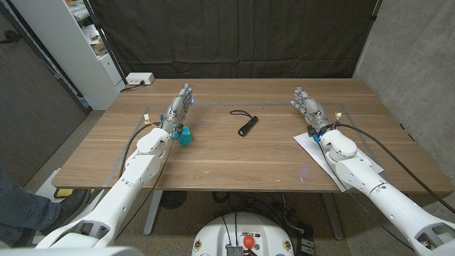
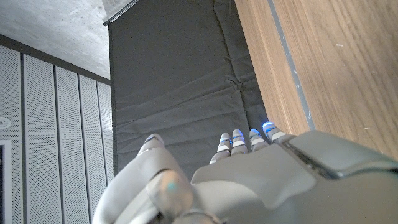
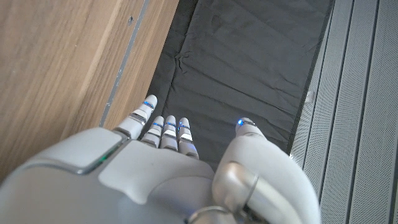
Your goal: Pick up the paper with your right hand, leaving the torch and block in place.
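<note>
Wooden table [image 1: 270, 153]: paper [image 1: 307, 144] under right arm [image 1: 355, 165]

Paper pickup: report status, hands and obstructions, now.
Both hands open: left hand, right hand. Paper on table, partly under right forearm, not yet gripped. Torch mid-table, teal block beside left wrist, both apart from paper.

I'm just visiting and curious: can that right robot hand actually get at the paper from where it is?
Probably yes. The paper lies under the right forearm, behind the right robot hand, which holds nothing. The arm would have to draw back first.
</note>
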